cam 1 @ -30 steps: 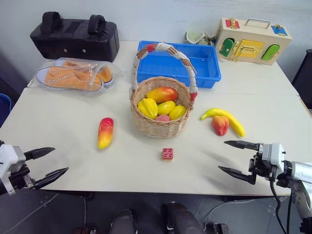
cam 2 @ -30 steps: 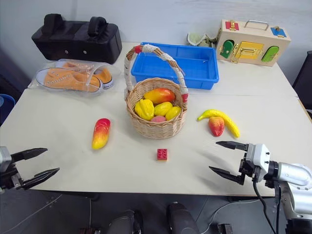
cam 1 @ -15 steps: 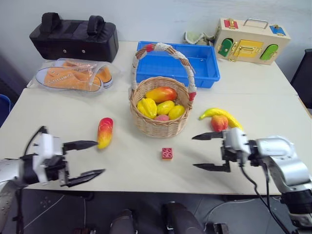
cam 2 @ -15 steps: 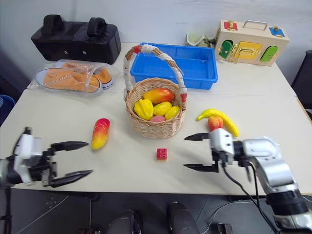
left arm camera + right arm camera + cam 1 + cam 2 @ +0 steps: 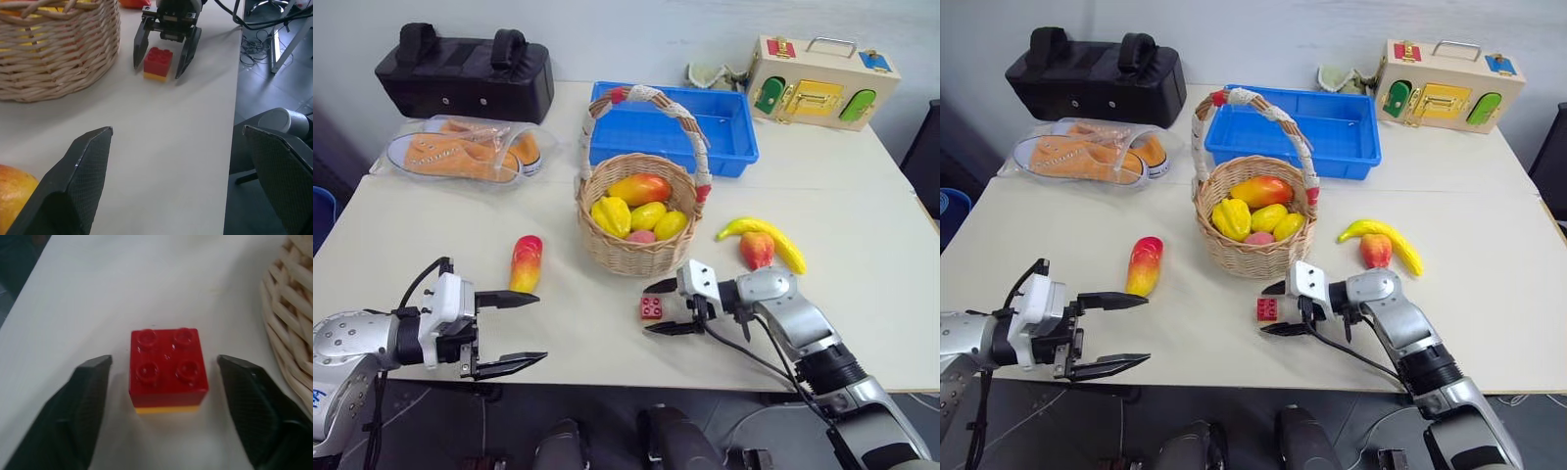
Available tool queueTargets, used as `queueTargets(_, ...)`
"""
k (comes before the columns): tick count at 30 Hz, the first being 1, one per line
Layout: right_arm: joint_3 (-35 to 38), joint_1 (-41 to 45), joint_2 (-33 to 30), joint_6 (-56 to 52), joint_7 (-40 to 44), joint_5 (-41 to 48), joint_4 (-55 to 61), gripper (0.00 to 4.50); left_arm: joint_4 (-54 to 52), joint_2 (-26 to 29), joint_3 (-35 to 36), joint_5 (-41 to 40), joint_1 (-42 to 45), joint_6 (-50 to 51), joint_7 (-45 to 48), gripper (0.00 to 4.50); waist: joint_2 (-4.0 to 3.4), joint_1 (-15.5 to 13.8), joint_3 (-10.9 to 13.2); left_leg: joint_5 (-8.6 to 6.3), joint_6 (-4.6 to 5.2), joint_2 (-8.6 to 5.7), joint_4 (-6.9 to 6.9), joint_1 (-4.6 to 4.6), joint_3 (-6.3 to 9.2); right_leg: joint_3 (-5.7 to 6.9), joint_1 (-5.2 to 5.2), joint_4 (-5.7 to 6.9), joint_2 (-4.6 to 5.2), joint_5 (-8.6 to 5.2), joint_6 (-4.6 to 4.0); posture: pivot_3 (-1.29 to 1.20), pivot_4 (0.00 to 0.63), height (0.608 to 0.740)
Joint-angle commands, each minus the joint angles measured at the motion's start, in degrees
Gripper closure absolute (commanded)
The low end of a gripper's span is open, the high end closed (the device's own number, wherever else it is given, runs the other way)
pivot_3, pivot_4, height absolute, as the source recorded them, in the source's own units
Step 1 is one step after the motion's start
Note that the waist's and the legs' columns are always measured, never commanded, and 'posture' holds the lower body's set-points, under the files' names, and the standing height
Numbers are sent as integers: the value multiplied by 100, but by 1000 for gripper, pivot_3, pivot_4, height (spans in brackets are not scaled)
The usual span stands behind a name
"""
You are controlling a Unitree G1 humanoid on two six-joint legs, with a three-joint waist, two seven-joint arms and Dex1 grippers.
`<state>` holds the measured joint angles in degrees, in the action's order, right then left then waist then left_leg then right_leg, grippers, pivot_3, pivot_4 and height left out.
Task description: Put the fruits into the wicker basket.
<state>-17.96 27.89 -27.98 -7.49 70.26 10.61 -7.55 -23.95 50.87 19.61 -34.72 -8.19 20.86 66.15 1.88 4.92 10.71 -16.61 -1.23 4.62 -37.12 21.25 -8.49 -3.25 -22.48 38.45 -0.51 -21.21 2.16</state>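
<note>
It looks like a robot test room or lab rather than a home: a plain pale table (image 5: pixel 431 245) stands against a bare grey-white wall (image 5: pixel 636 29), laid out with unrelated practice props. Behind the wicker basket (image 5: pixel 636 245) sits a blue plastic tray (image 5: pixel 734 137); beside that, a wooden latch-and-lock box (image 5: pixel 818 78); bagged orange sneakers (image 5: pixel 460 152) and a black bag (image 5: pixel 465 78) lie further along. Loose cables (image 5: pixel 259 39) trail over the grey floor

No readable text, labels, brands or numbers anywhere. Blue marking on the arm shell at the frame's lower-left edge, too cut off to read.
</note>
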Motion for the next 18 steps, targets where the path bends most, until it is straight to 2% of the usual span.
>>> queueTargets(1,193,-139,47,221,29,213,142,2405,-77,14,59,28,-14,-130,16,0,0,-3,0,0,0,0,0,0,0,0,0,0,0,0,0,0,150,740)
queueTargets(3,524,-276,-25,-57,67,643,505,3026,-94,-5,20,-57,4,-77,43,0,0,-6,0,0,0,0,0,0,1,0,0,0,0,0,0,0,150,740)
queueTargets(6,1232,-688,-327,-791,4,1550,1420,2985,-230,-163,-105,-196,98,-40,-32,0,-3,-29,2,-2,3,-1,2,3,3,0,0,0,2,-1,2,0,150,740)
queueTargets(8,2289,-1223,-616,-1072,-482,2063,1943,2985,-409,-437,-272,-236,262,-100,-280,0,-3,-57,2,-3,4,-1,1,3,4,1,2,-1,2,-1,3,0,150,740)
queueTargets(10,3486,-1509,-834,-1339,-1080,2502,1946,2985,-493,-714,-409,-152,476,-194,-573,0,0,-108,0,-7,7,-3,0,4,12,1,12,-12,3,-1,7,0,150,740)
queueTargets(11,3789,-1555,-908,-1414,-1238,2600,1885,2985,-496,-785,-442,-81,538,-240,-641,0,0,-118,0,-8,9,-4,-1,3,12,1,15,-17,3,1,11,0,150,740)
queueTargets(13,4298,-1497,-1395,-768,-1163,2170,797,2985,-439,-883,-577,-56,731,-219,-732,0,0,-123,0,-8,12,-7,-3,-1,9,-2,18,-17,2,4,16,0,150,740)
queueTargets(16,4351,-1212,-1799,231,-1082,1561,-572,2985,-355,-926,-685,-117,914,-151,-766,0,0,-85,0,-7,14,-11,-1,-17,3,-7,26,-20,0,4,15,0,150,740)
queueTargets(18,4139,-322,-2097,972,-1695,872,-2542,2985,-287,-881,-768,-131,1084,-140,-678,0,-2,22,1,-4,10,-9,1,-19,2,-11,26,-19,-3,4,15,0,150,740)
